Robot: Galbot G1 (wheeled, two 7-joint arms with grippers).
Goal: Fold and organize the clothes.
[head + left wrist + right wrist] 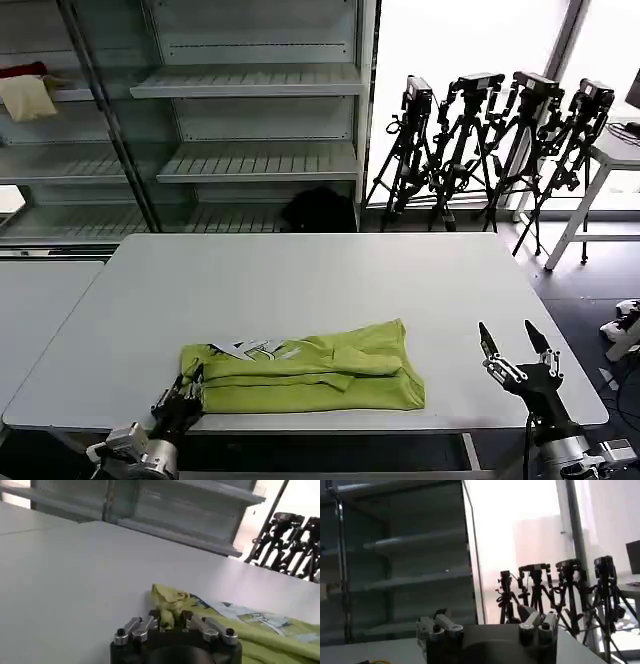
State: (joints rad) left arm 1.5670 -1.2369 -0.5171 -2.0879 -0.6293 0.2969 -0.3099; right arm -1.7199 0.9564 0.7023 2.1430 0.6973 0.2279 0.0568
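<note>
A lime-green T-shirt (310, 375) lies folded into a long band near the front edge of the white table (300, 290), its white print (255, 350) showing at the left end. My left gripper (190, 388) is at the shirt's front-left corner, shut on a bunched fold of the green cloth (169, 605); the print (250, 617) lies just beyond it. My right gripper (513, 350) is raised above the table's front right, well clear of the shirt, with its fingers spread open and nothing between them.
Metal shelving (250, 120) stands behind the table, with a pale cloth (28, 97) on a left shelf. Several camera tripods (490, 140) are grouped at the back right. A second table (40, 300) adjoins on the left. A dark bag (318, 210) lies on the bottom shelf.
</note>
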